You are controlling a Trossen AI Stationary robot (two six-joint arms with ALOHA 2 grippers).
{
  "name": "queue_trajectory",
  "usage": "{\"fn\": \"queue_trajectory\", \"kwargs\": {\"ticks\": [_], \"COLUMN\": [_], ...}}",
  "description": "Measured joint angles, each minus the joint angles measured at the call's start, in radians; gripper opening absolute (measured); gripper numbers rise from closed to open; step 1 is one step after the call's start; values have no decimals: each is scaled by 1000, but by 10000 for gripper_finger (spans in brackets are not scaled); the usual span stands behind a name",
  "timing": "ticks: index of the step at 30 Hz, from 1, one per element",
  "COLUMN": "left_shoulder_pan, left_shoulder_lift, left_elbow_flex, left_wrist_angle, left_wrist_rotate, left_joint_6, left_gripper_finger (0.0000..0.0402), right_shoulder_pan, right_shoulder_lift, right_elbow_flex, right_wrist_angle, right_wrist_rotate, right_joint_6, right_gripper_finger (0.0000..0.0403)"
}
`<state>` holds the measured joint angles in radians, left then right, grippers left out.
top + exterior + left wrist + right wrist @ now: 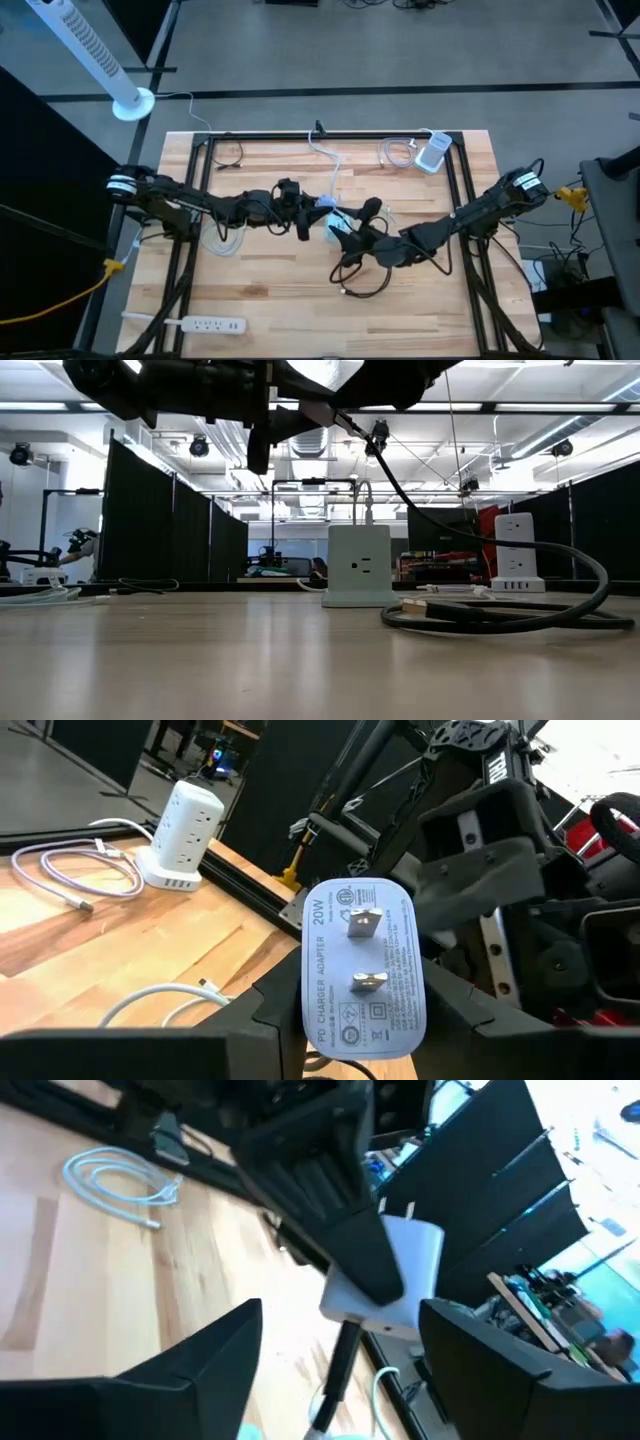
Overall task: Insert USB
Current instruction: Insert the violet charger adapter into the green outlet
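The left hand [365,1020] is closed on a white rectangular 20 W charger adapter [362,965], one dark finger against each of its long sides. The adapter's two metal prongs and printed label face the left wrist camera. In the high view the left hand [312,212] and the adapter [326,204] sit above the centre of the light wooden worktop [270,290], raised clear of its surface.

The right hand [335,1370] is directly opposite, its two dark fingers spread wide apart and gripping nothing. In the right wrist view the adapter [400,1275] lies just ahead of these fingers, and a dark cable with plug [335,1370] runs from the adapter's underside down between them. Whether the plug is fully seated cannot be determined. In the high view the right hand [345,232] is just beside the left hand, slightly nearer the front edge of the worktop.

The thick black cable [365,280] forms a loose coil on the worktop below the right hand; the low view shows the same coil [500,615] lying flat with one connector end exposed.

Further items, near to far:
- A white power strip [205,324] lies at the front left corner.
- A coiled white cable [222,240] lies under the left arm.
- A white cube outlet block [360,565] stands upright mid-worktop in the low view.
- A white tower charging station [434,152] stands at the rear right, with a coiled white cable [397,152] just beside it.
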<state>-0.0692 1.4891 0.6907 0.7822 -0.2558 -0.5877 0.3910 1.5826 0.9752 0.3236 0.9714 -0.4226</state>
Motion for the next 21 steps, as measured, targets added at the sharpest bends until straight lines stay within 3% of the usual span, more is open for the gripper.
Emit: {"fn": "queue_trajectory", "kwargs": {"ticks": [8,21], "left_shoulder_pan": [24,26], "left_shoulder_lift": [0,-2], "left_elbow_flex": [0,0], "left_wrist_angle": [2,41], "left_wrist_rotate": [-1,-2], "left_joint_6": [-69,-88], "left_gripper_finger": [117,117], "right_shoulder_pan": [-23,-130], "right_shoulder_lift": [3,3], "right_elbow_flex": [0,0], "right_wrist_angle": [23,72], "right_wrist_rotate": [-1,-37], "right_joint_6": [-71,-51], "right_gripper_finger": [336,309]}}
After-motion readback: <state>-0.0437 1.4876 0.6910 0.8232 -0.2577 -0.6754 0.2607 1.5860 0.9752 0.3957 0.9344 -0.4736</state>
